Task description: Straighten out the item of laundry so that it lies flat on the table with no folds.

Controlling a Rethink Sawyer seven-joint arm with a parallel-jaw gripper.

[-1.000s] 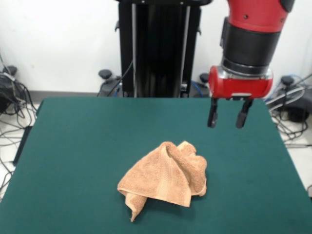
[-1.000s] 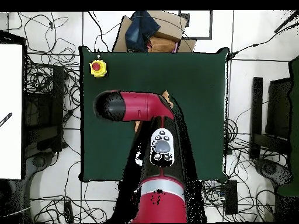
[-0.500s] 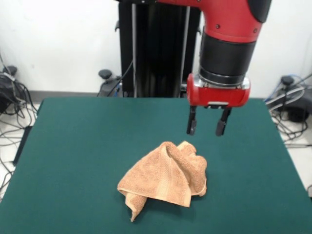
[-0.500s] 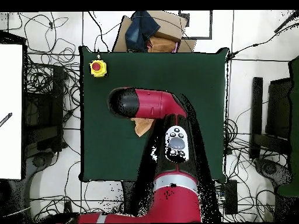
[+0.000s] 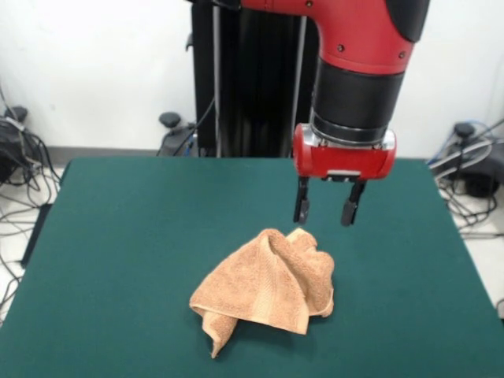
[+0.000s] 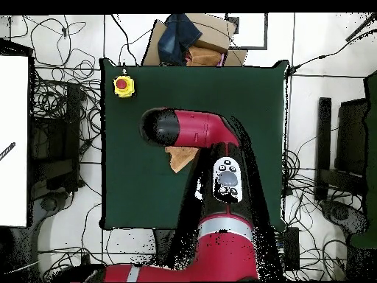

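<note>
A large rectangular table covered in plain dark green felt-like cloth (image 5: pixel 142 236) fills most of the front view. Toward its near side, a little right of centre, lies a light orange-tan terry-cloth hand towel (image 5: pixel 264 287), bunched into a crumpled heap with several folds and one twisted corner pointing toward the near edge. A red and black robot arm (image 5: pixel 358 71) reaches down from above, and its gripper (image 5: pixel 323 211) hangs in the air high above the table, not touching the towel, its two dark fingers spread apart and empty. Behind the table stand a black upright column (image 5: pixel 256 79) and a plain white wall (image 5: pixel 94 71), with tangled cables (image 5: pixel 20 165) on the pale floor at both sides. In the overhead view the arm covers most of the towel, leaving only a small tan patch (image 6: pixel 180 157) visible near the table's middle. A yellow box with a round red button (image 6: pixel 123 85) sits at one table corner, and a brown cardboard box holding dark cloth (image 6: pixel 188 40) lies just beyond the table's edge.
</note>
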